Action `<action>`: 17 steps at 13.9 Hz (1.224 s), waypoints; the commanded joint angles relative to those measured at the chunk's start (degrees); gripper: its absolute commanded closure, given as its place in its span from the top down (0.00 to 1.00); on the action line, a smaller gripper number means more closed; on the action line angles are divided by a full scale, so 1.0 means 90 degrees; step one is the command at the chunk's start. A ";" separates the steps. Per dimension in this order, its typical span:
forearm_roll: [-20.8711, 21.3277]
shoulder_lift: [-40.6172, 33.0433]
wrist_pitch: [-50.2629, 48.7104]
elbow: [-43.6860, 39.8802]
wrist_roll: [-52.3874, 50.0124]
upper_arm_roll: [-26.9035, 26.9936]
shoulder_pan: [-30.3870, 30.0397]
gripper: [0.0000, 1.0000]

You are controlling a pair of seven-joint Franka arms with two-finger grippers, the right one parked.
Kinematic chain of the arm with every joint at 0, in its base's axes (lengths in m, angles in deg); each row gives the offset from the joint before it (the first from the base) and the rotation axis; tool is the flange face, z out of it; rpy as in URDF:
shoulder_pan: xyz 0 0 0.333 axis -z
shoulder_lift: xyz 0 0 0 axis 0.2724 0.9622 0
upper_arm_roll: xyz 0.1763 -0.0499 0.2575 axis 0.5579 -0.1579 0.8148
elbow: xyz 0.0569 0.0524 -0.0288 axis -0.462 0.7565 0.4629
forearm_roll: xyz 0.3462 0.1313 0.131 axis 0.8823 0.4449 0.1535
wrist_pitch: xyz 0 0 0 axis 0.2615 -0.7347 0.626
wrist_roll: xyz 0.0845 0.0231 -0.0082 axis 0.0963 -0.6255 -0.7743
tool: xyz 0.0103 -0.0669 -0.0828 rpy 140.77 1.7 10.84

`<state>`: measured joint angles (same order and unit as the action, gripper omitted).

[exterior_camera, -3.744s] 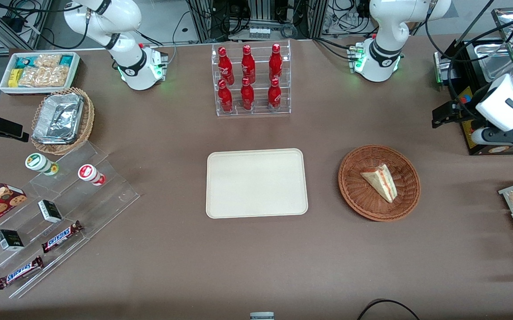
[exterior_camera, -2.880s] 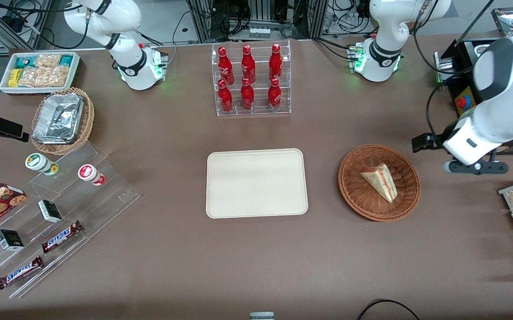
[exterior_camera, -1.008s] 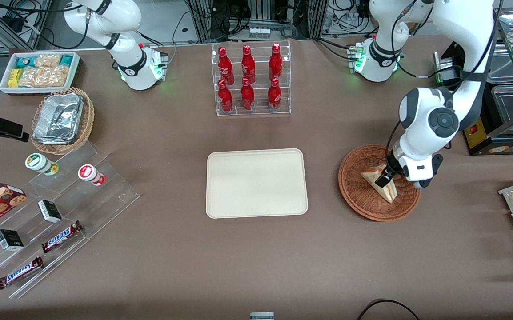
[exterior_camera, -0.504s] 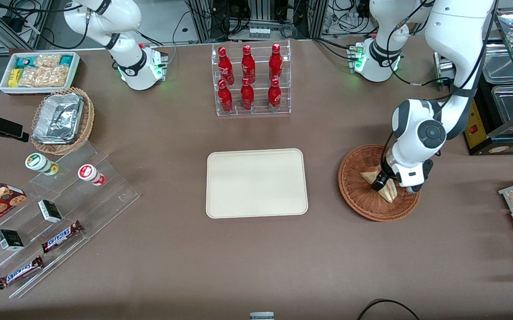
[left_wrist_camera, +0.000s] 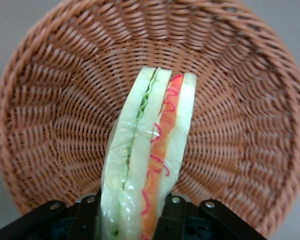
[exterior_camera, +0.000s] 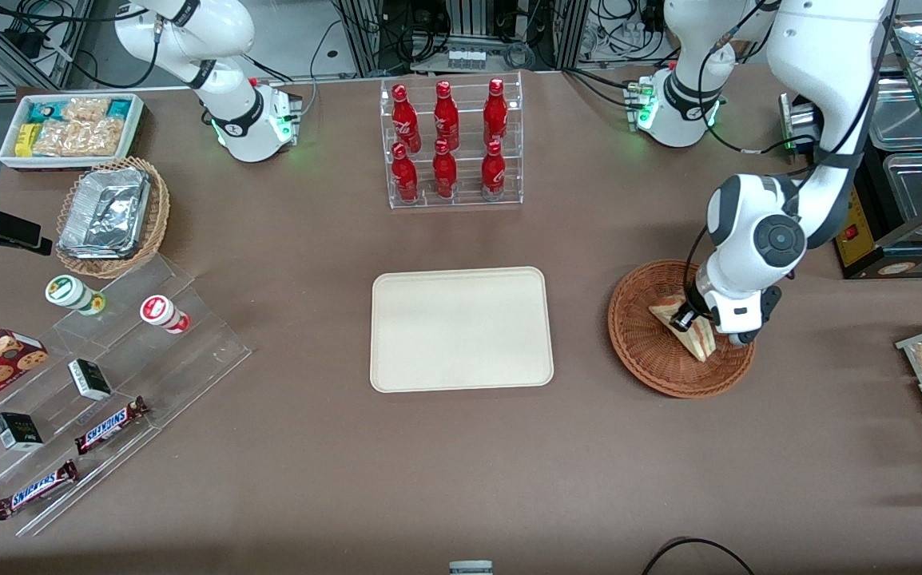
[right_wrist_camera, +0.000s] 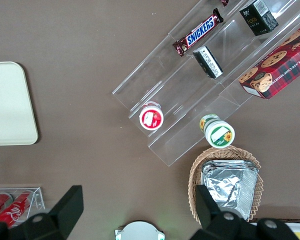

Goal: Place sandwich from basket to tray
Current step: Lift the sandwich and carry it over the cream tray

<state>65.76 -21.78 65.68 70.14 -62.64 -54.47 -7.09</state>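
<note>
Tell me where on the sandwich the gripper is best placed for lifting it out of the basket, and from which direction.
Across the two flat bread faces, coming from above. The sandwich stands on edge in the basket, its layers facing up, so the faces are its broad parallel sides. The gripper already has a finger against each face, shut on it. Squeezing the faces probably keeps the filling together.
</note>
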 commanded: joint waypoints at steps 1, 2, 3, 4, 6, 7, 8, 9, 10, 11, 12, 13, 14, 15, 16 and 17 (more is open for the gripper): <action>-0.0001 -0.0043 -0.1218 -0.0921 0.0519 0.0009 0.0124 0.00; -0.0010 0.0103 -0.1639 -0.1379 0.0647 0.0009 0.0250 0.00; -0.0011 0.0268 -0.1972 -0.1761 0.0668 0.0009 0.0406 0.00; -0.0001 0.0463 -0.2294 -0.2161 0.0687 0.0009 0.0601 0.00; -0.0011 0.0777 -0.2561 -0.2622 0.0697 0.0009 0.0914 0.00; -0.0011 0.0913 -0.2552 -0.2769 0.0687 0.0009 0.1099 0.00; -0.0020 0.1031 -0.2522 -0.2945 0.0678 0.0009 0.1324 0.00; -0.0040 0.1138 -0.2493 -0.3072 0.0649 0.0009 0.1500 0.00; -0.0079 0.1275 -0.2474 -0.3228 0.0639 0.0009 0.1666 0.00; -0.0089 0.1489 -0.2483 -0.3491 0.0610 0.0009 0.1842 0.00; -0.0089 0.1704 -0.2473 -0.3725 0.0571 0.0009 0.2047 0.00; -0.0108 0.1880 -0.2464 -0.3902 0.0551 0.0009 0.2242 0.00; -0.0128 0.1997 -0.2377 -0.4010 0.0541 0.0009 0.2408 0.00; -0.0273 0.2047 -0.2192 -0.4021 0.0531 0.0009 0.2574 0.00; -0.0381 0.2086 -0.1939 -0.4011 0.0483 0.0009 0.2731 0.00; -0.0391 0.2154 -0.1811 -0.4021 0.0405 0.0009 0.2848 0.00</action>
<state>63.35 -4.08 47.97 36.02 -57.95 -55.21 16.22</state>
